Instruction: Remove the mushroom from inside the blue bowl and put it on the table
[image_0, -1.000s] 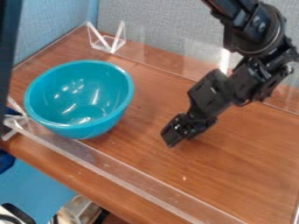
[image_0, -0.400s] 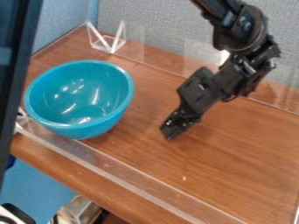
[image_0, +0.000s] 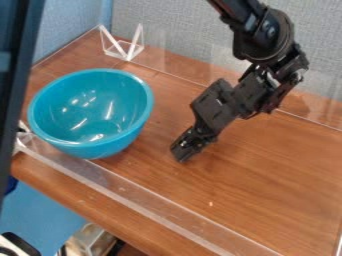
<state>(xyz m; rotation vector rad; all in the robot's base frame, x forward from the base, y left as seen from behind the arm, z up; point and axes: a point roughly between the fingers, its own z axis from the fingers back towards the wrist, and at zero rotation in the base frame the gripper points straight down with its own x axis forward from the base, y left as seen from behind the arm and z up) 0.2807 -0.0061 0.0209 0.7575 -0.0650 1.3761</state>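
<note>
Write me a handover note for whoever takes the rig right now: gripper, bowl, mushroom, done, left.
Gripper: shut, tips low on the table, right of the blue bowl; nothing visibly held.
Blue bowl: upright at the table's left end, apart from the gripper.
Mushroom: none visible in the bowl or on the table; possibly hidden by the fingers.
Done: cannot confirm removal from this view.
Left: locate the mushroom, check it rests on the table.

one blue bowl (image_0: 88, 113); one tool (image_0: 187, 148); one table (image_0: 254, 195)
</note>
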